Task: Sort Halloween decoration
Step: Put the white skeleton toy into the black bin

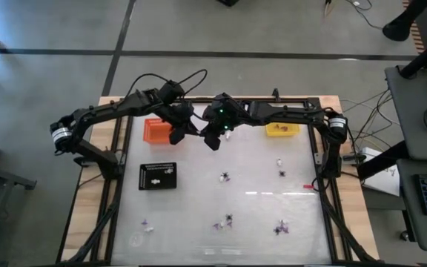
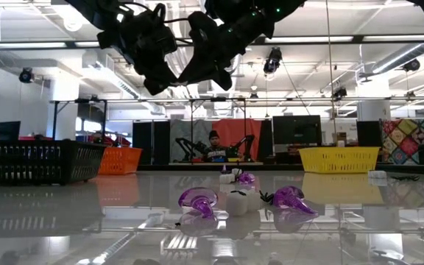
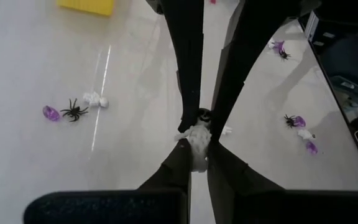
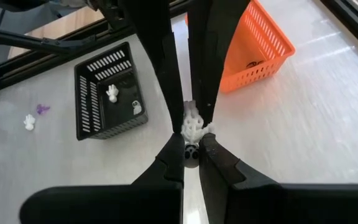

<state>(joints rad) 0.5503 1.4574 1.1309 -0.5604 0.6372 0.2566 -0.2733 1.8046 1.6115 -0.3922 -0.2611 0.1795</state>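
Both hands are raised above the far middle of the surface (image 1: pixel 199 222) and are met tip to tip over a small white trinket (image 4: pixel 192 124). The left hand (image 3: pixel 196 144) is seen clamped on that white trinket, its fingers (image 3: pixel 173 168) drawn together around it. The right hand (image 4: pixel 191 140) is likewise closed on the same white piece from the opposite side, so that the trinket is pinched between the two hands in the air. In the high view the two hands are found between the orange tray (image 1: pixel 156 130) and the yellow tray (image 1: pixel 282 130), which are set along the far edge. The black tray (image 1: pixel 158 176) is placed nearer, on the left side, and two white trinkets (image 4: pixel 112 93) are lying inside it. The other Halloween decorations (image 1: pixel 227 221), purple, black and white, are scattered over the near and right parts of the surface, well apart from the trays. A person is seen in the room behind.
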